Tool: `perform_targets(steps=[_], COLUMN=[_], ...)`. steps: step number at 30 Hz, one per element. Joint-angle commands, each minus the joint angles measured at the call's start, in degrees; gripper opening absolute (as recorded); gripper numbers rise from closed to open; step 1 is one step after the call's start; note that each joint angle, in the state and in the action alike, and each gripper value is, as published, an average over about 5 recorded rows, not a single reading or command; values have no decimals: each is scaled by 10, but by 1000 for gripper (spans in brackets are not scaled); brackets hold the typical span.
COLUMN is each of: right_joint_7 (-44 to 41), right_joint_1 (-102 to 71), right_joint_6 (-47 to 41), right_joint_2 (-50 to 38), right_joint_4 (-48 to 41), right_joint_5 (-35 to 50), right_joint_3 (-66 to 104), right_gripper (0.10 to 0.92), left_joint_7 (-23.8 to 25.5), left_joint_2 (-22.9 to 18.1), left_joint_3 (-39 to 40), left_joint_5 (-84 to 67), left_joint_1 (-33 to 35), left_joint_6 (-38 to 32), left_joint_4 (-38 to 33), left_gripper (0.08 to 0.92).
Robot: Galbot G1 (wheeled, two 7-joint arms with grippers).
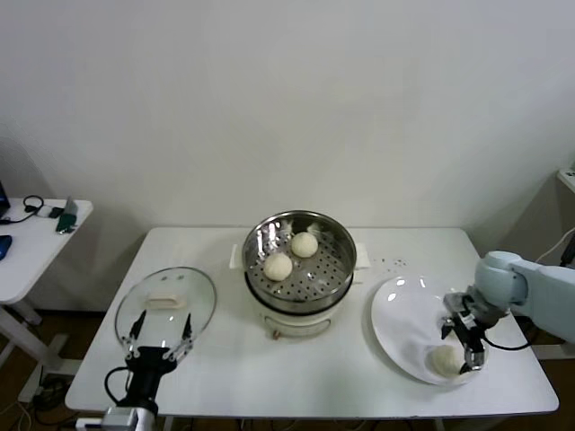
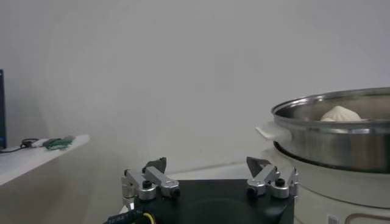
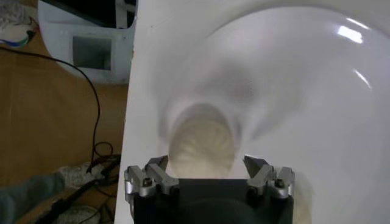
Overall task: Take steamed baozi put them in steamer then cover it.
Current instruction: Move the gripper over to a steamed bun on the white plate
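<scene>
Steamer [image 1: 301, 269] at the centre of the white surface [image 1: 225, 359], uncovered, holding two steamed baozi [image 1: 278, 266] on its perforated tray. Cover [image 1: 165, 308] lying flat to the robot's left of it. Left gripper [image 1: 162, 338] hovers near the cover's front edge, fingers [image 2: 155, 175] spread wide, holding nothing. Right gripper [image 1: 466, 337], fingers wide apart, straddles a third bun [image 3: 202, 144] on the white plate [image 1: 404, 310] (contact cannot be told).
</scene>
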Motion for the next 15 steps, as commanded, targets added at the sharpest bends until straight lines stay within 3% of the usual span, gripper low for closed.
perform_targets(steps=[1, 8, 15], right_joint_7=[-1, -8, -14], right_joint_1=[-53, -38, -28], right_joint_6=[2, 5, 9], right_joint_2=[21, 28, 28], right_joint_4=[-26, -31, -32], right_joint_5=[-20, -13, -10], right_joint_3=[36, 26, 21], right_gripper=[823, 817, 740], left_joint_7=[0, -1, 0], left_joint_2=[0, 0, 1], left_joint_3=[-1, -1, 0], left_joint_5=[1, 1, 1], left_joint_1=[-1, -4, -3], left_joint_6=[1, 2, 2], left_joint_4=[3, 3, 3], left_gripper=[823, 823, 823])
